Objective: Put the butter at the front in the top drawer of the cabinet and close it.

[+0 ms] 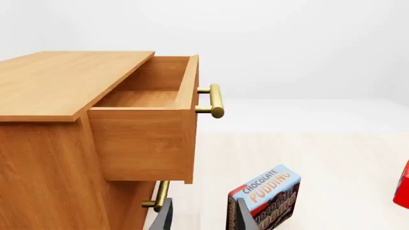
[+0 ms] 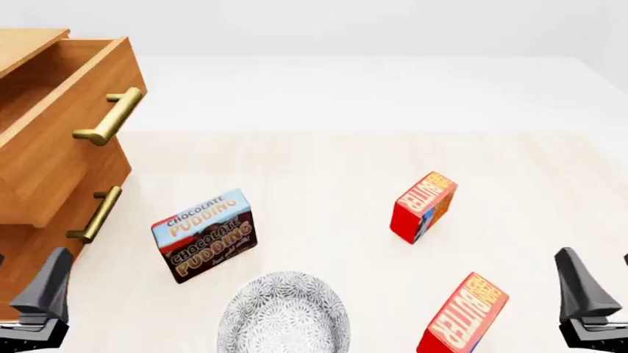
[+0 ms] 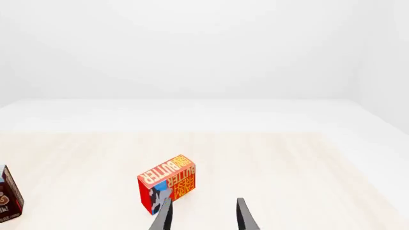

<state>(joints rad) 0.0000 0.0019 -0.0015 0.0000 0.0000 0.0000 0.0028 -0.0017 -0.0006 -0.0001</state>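
Note:
The cabinet (image 2: 25, 254) stands at the far left, and its top drawer (image 2: 61, 121) is pulled out and empty inside (image 1: 142, 98). Two red butter cartons stand on the table. The butter at the front (image 2: 463, 315) is the nearer one, just left of my right gripper (image 2: 595, 259). The second carton (image 2: 423, 207) stands farther back and also shows ahead of the right gripper (image 3: 203, 218) as a carton (image 3: 167, 183). Both grippers are open and hold nothing. My left gripper (image 2: 29, 259) hovers in front of the cabinet (image 1: 51, 158).
A brown-and-blue chocolate pudding box (image 2: 204, 234) stands between the cabinet and the cartons, close ahead of the left gripper (image 1: 203, 218). A grey patterned plate (image 2: 282, 315) lies at the near edge. The lower drawer (image 2: 40, 220) is shut, its brass handle (image 2: 95, 215) sticking out.

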